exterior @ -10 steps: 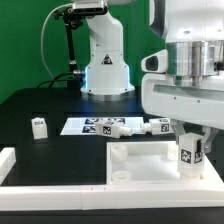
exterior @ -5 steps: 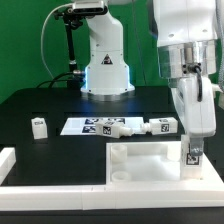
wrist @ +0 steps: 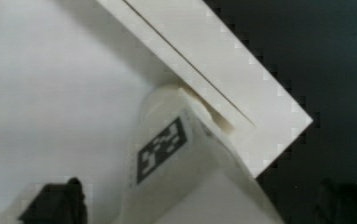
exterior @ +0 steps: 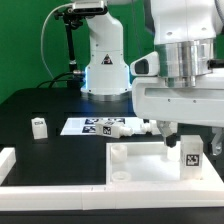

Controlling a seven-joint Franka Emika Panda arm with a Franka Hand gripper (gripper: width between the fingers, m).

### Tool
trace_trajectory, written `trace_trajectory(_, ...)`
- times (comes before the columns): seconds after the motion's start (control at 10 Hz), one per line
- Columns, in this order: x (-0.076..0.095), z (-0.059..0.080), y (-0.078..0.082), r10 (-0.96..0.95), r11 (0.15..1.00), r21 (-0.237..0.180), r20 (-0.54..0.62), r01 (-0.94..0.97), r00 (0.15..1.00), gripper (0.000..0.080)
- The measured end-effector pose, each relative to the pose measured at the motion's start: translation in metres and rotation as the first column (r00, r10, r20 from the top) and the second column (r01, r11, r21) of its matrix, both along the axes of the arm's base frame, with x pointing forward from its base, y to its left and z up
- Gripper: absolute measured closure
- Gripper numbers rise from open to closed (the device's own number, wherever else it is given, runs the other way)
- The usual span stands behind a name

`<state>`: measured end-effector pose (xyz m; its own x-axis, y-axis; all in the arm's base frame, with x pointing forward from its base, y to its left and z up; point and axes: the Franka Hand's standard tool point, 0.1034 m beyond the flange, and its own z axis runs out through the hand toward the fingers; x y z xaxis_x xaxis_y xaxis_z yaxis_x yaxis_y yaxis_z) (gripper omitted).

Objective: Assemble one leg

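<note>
A leg point(exterior: 190, 158), a stubby white post with a square tag, stands upright on the right near corner of the large white panel point(exterior: 140, 166). My gripper point(exterior: 191, 146) hangs straight above it, with a dark finger on each side of the leg and a gap to each. In the wrist view the leg point(wrist: 201, 160) fills the middle by the panel's raised edge point(wrist: 210, 60), and the gripper point(wrist: 201, 205) has its fingers point(wrist: 58, 202) standing well apart from the leg. The jaws are open.
Another leg point(exterior: 38, 126) lies alone at the exterior view's left. Two more legs point(exterior: 122, 128) lie behind the panel, one on the marker board point(exterior: 90, 127) and one mostly beside it. A white rail point(exterior: 12, 166) runs along the front left. A second robot base point(exterior: 105, 65) stands at the back.
The hand has turned about its vertical axis, from narrow-side on half a second ago to broadside as one second ago. The leg stays at the panel's corner.
</note>
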<state>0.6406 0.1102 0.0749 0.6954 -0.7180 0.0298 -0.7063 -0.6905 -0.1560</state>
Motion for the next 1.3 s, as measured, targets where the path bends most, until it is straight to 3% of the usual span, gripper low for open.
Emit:
trace_trajectory(0.2, 0.0003, -0.0001, -0.0027, 0.147, 0.989, -0.030, 0.009, -0.146, 0.989, 0.0151)
trace_trajectory(0.4, 0.0034, 0.0012, -0.0030, 0.510, 0.853, -0.122, -0.006, -0.507, 0.860, 0.0151)
trace_trajectory(0.5, 0.0034, 0.0010, -0.0035, 0.465, 0.879, -0.114, -0.003, -0.462, 0.885, 0.0151)
trace_trajectory(0.6, 0.0033, 0.0010, -0.0036, 0.450, 0.887, -0.112, -0.003, -0.447, 0.893, 0.0240)
trace_trajectory(0.7, 0.0033, 0.0009, -0.0037, 0.420, 0.902, -0.108, -0.002, -0.418, 0.908, 0.0434)
trace_trajectory(0.8, 0.0033, 0.0009, -0.0036, 0.366, 0.926, -0.100, -0.001, -0.364, 0.931, 0.0434)
trace_trajectory(0.9, 0.0033, 0.0008, -0.0036, 0.316, 0.945, -0.093, -0.001, -0.315, 0.949, 0.0515)
trace_trajectory(1.1, 0.0031, 0.0005, -0.0041, 0.148, 0.986, -0.071, -0.003, -0.148, 0.989, 0.0515)
trace_trajectory(1.3, 0.0022, 0.0002, -0.0068, -0.170, 0.985, -0.039, -0.024, 0.169, 0.985, 0.0515)
